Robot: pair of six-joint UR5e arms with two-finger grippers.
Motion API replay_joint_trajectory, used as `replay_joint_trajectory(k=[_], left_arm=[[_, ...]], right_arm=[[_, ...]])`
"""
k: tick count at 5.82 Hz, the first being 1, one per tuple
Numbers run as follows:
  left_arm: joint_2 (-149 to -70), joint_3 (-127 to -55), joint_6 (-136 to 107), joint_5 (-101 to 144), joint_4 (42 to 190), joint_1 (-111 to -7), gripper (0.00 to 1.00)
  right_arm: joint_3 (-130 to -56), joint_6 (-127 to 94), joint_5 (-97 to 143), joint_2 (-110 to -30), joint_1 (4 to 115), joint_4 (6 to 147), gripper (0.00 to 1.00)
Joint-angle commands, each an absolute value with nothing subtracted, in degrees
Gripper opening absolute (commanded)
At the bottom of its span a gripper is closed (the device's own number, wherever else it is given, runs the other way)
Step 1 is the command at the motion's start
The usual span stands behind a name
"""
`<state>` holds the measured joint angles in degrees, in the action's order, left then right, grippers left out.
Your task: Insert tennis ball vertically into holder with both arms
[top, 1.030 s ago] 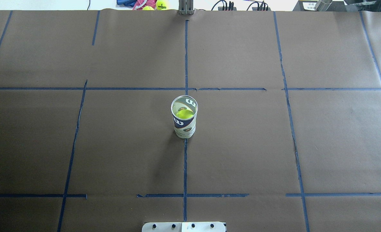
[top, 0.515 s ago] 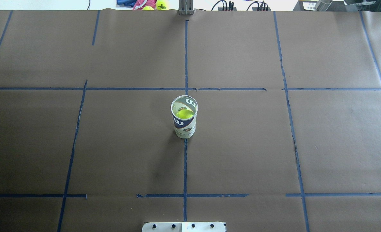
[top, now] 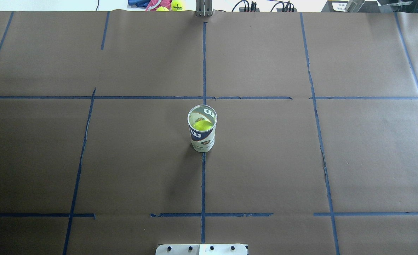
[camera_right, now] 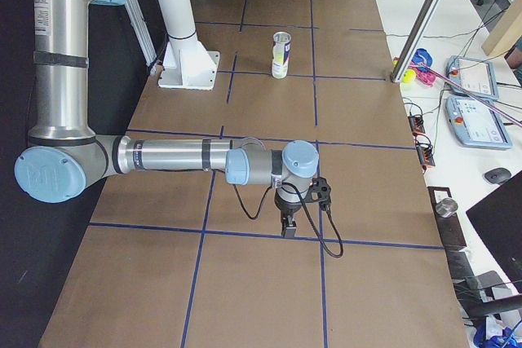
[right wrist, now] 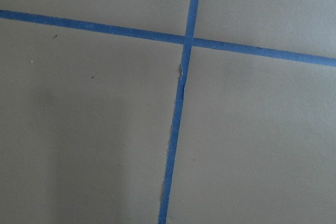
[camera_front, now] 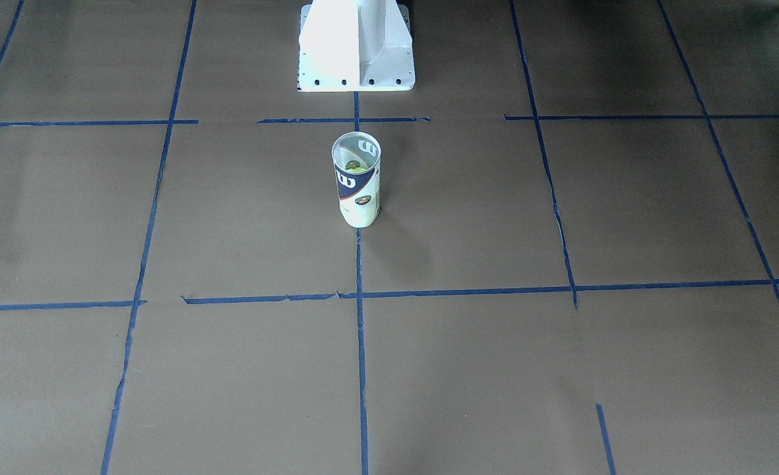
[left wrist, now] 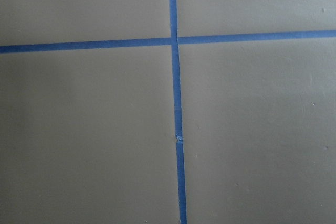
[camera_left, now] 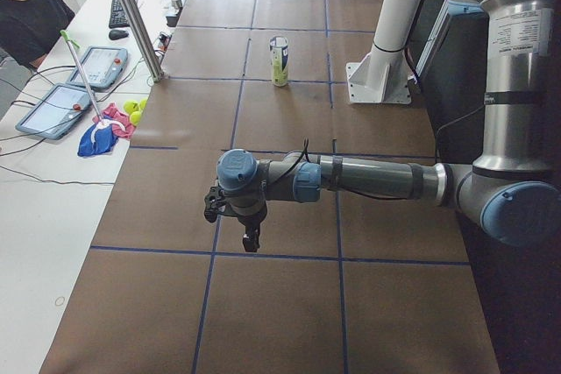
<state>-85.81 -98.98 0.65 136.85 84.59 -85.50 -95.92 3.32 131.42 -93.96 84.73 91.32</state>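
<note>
The holder [top: 202,138], a clear can with a white and navy label, stands upright at the table's centre, open end up. The tennis ball [top: 201,125] sits inside it, below the rim. The holder also shows in the front-facing view [camera_front: 357,198], with the ball [camera_front: 356,169] inside. My left gripper [camera_left: 250,243] hangs over bare paper far from the holder [camera_left: 279,60]; I cannot tell if it is open. My right gripper [camera_right: 288,230] hangs likewise far from the holder [camera_right: 280,55]; I cannot tell its state. Both wrist views show only brown paper and blue tape.
The white pedestal base [camera_front: 356,46] stands behind the holder on the robot's side. Spare tennis balls [top: 176,5] and cloth lie past the far edge. A metal post [camera_left: 131,15], tablets [camera_left: 83,85] and an operator [camera_left: 26,6] are beside the table.
</note>
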Motion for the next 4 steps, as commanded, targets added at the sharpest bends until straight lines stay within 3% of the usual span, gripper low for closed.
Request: replay_joint_trajectory(k=[1,4], left_arm=[[-83.95,-100.64,4.36,136.5,82.0,-84.99,1.0],[-84.46,-101.15,5.1,136.75,81.92,-84.9,1.0]], right_arm=[[-95.8,3.43,131.84,-93.52,84.64,91.32,1.0],[-96.24,3.34,131.84,-92.99,84.64,91.23,1.0]])
